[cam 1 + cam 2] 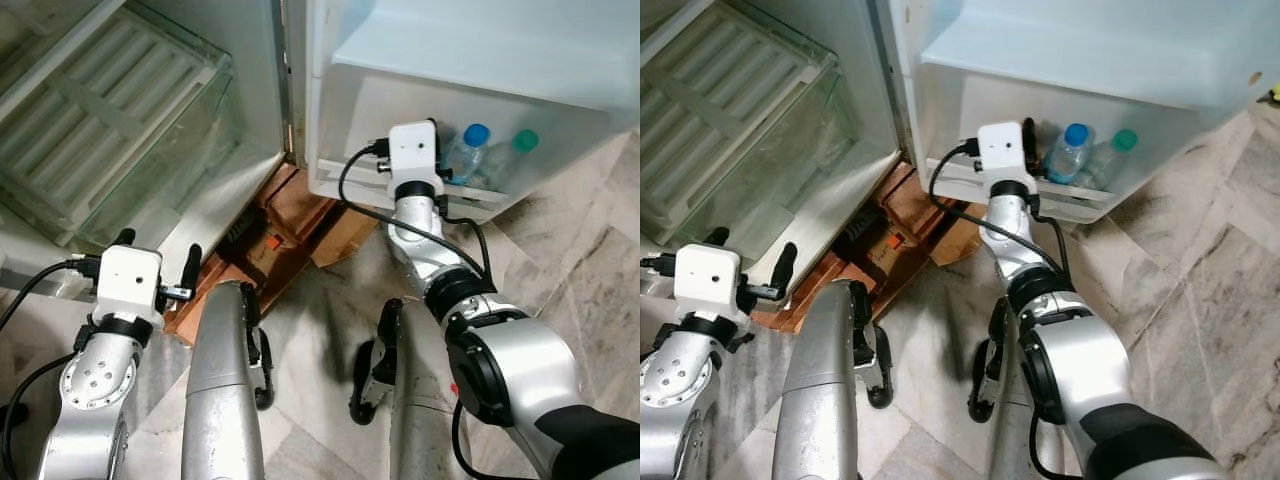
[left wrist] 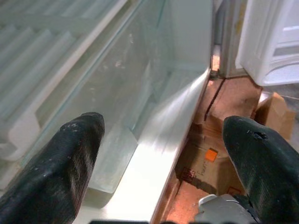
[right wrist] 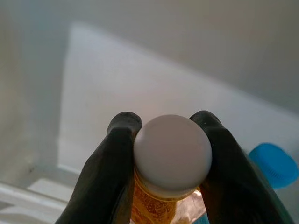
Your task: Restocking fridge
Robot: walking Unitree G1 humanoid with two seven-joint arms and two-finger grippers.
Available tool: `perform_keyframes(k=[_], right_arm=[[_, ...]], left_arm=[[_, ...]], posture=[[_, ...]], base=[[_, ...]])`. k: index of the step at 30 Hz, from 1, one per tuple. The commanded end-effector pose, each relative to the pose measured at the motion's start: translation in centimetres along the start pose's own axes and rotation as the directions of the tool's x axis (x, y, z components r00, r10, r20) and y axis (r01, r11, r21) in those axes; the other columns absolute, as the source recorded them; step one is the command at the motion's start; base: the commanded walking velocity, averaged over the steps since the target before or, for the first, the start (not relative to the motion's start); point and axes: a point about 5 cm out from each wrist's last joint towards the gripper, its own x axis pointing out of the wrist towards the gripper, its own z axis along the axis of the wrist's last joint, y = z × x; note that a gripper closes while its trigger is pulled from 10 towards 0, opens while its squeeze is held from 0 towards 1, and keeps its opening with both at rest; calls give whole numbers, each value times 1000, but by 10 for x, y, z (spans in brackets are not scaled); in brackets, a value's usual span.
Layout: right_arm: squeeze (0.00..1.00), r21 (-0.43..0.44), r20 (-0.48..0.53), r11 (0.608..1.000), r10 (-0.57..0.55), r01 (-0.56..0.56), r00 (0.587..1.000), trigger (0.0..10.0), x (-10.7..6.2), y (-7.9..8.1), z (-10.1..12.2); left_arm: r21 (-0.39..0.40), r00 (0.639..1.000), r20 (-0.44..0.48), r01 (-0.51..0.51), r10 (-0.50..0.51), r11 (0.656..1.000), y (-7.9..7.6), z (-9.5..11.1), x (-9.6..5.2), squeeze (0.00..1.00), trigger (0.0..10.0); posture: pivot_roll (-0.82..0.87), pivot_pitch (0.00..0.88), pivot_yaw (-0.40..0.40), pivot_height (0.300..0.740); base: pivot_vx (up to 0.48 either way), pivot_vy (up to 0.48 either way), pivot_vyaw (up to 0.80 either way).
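My right gripper [image 3: 166,123] is shut on a bottle with a white cap [image 3: 172,154] and amber contents, held inside the white door shelf [image 1: 345,172] of the open fridge. Beside it in that shelf stand a blue-capped bottle [image 1: 470,150] and a green-capped bottle [image 1: 520,145]. In the eye views the white wrist camera [image 1: 412,150] covers the held bottle. My left gripper [image 2: 163,154] is open with nothing between its fingers. It hovers low in front of the clear crisper drawer [image 1: 150,150] at the bottom of the fridge body.
Flattened brown cardboard boxes [image 1: 285,225] lie on the floor under the fridge, between body and door. A ribbed white shelf [image 1: 90,100] sits above the drawer. Marble floor [image 1: 590,260] spreads to the right. Two silver limbs of my body [image 1: 222,390] stand below centre.
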Motion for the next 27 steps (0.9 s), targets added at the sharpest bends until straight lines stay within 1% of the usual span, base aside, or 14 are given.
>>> perform_keyframes(k=[1, 2, 5, 7, 8, 9, 14, 17, 27], right_arm=[[0, -59, -216, 994, -102, 92, 971, 10000, -12, -21, -45], [0, -51, -238, 993, -114, 105, 965, 10000, -13, -24, -48], [0, -38, -249, 993, -114, 108, 962, 10000, -13, -25, -50], [0, -24, -271, 992, -125, 123, 954, 10000, -13, -30, -52], [580, -23, -275, 991, -130, 129, 953, 10000, -12, -31, -52], [1000, -7, -285, 990, -140, 144, 948, 10000, -11, -35, -53], [1000, -35, -286, 982, -188, 186, 939, 10000, -6, -42, -49], [1000, -42, -259, 981, -195, 190, 946, 10000, -2, -44, -43], [1000, -61, -257, 981, -193, 184, 947, 10000, -1, -43, -41]], left_arm=[[8, 999, -44, 10, -10, 1000, 0, -9, -4, 0, 10000], [9, 999, -43, 14, -13, 1000, -1, -9, -3, 0, 10000], [9, 999, -43, 17, -17, 1000, -2, -9, -3, 0, 10000], [9, 999, -43, 21, -21, 1000, -3, -10, -2, 0, 10000], [9, 999, -43, 23, -23, 1000, -3, -10, -1, 0, 10000], [8, 999, -43, 26, -26, 1000, -4, -10, 0, 0, 10000], [10, 999, -42, 33, -33, 999, -5, -10, 0, 0, 10000], [13, 998, -42, 40, -39, 999, -5, -10, 2, 0, 10000], [24, 998, -55, 46, -44, 999, -3, -13, 2, 0, 10000]], posture=[[213, 404, -17, 572], [211, 401, -17, 572], [210, 398, -17, 572], [209, 396, -17, 572], [209, 394, -16, 572], [208, 392, -14, 572], [209, 387, -12, 572], [209, 385, -11, 572], [212, 383, -11, 572]], base=[[0, 0, 0], [0, 0, 0], [0, 0, 0], [0, 0, 0], [0, 0, 0], [0, 0, 0], [0, 0, 0], [0, 0, 0], [0, 0, 0]])
